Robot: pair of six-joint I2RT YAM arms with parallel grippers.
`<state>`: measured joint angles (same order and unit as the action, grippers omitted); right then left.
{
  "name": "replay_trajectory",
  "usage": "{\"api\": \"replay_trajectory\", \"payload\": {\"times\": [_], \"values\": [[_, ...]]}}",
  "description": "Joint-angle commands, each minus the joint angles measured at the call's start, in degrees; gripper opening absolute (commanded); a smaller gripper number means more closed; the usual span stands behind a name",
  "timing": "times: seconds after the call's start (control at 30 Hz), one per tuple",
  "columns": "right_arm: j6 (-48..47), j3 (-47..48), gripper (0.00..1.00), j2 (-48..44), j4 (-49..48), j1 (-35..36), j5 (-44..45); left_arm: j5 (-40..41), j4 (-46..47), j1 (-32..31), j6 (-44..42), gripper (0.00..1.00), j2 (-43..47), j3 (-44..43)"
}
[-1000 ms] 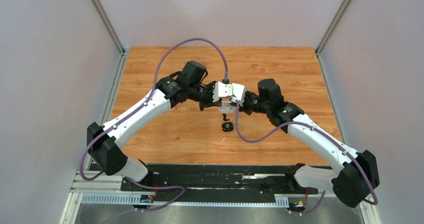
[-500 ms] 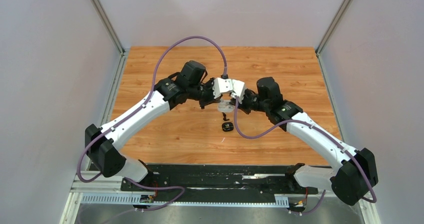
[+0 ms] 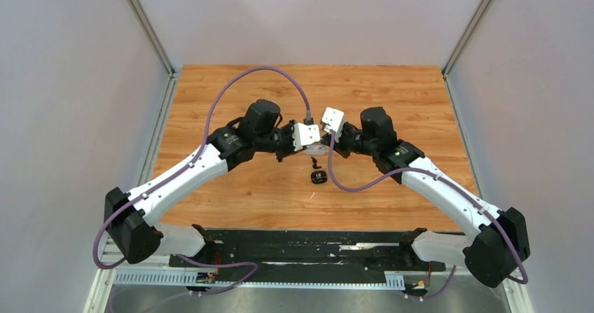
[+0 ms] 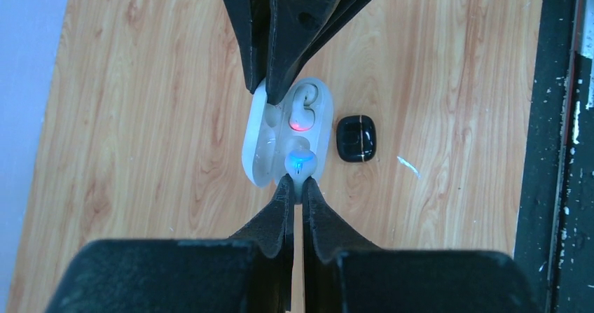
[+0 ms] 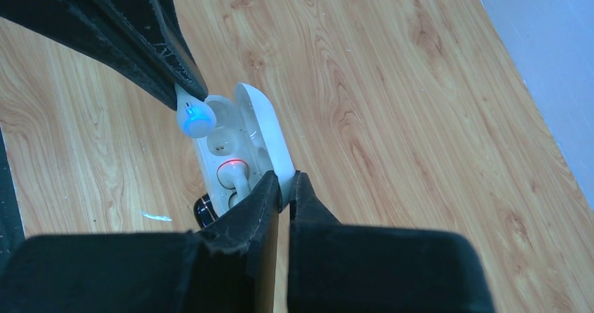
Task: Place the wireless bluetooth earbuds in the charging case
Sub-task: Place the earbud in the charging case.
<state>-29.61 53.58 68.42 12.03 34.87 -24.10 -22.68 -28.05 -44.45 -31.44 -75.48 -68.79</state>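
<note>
An open white charging case (image 4: 260,152) is held above the table between both grippers. My right gripper (image 5: 285,184) is shut on its edge (image 5: 270,141). One white earbud (image 4: 302,111) with a red light sits in a case socket; it also shows in the right wrist view (image 5: 232,172). My left gripper (image 4: 295,181) is shut on a second white earbud (image 4: 300,163), glowing blue, at the rim of the empty socket (image 5: 223,143); this earbud also shows in the right wrist view (image 5: 193,119). A black earbud (image 3: 315,164) lies on the table below the grippers.
A small black case (image 3: 319,178) lies on the wooden table (image 3: 392,89) just in front of the grippers; it also shows in the left wrist view (image 4: 356,138). Grey walls stand on three sides. A black rail (image 3: 315,243) runs along the near edge.
My left gripper has turned a little but stayed almost in place. My right wrist has turned upward slightly. The white case stays between the grippers.
</note>
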Motion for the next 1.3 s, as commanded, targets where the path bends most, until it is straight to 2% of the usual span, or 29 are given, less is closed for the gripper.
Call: {"api": "replay_trajectory", "payload": {"times": [0.0, 0.5, 0.8, 1.0, 1.27], "values": [[2.06, 1.87, 0.00, -1.06, -4.58, 0.45, -0.55, 1.86, 1.60, -0.35, -3.13, 0.00, 0.45, -1.07], [5.03, 4.45, 0.00, 0.20, -4.65, 0.46, -2.89, 4.93, 2.71, -1.74, -5.38, 0.00, -1.46, -1.80], [5.64, 4.30, 0.00, 0.14, -5.33, 0.46, -2.39, 7.01, -1.30, -2.22, -8.63, 0.01, -1.74, -2.08], [5.61, 4.47, 0.00, 0.39, -5.62, 0.50, -3.31, 8.01, -0.98, -2.21, -7.62, 0.22, -3.02, -3.78], [5.15, 4.56, 0.00, 0.58, -5.52, 0.44, -3.24, 7.37, 2.04, -2.31, -7.08, 0.34, -2.64, -3.78]]}}
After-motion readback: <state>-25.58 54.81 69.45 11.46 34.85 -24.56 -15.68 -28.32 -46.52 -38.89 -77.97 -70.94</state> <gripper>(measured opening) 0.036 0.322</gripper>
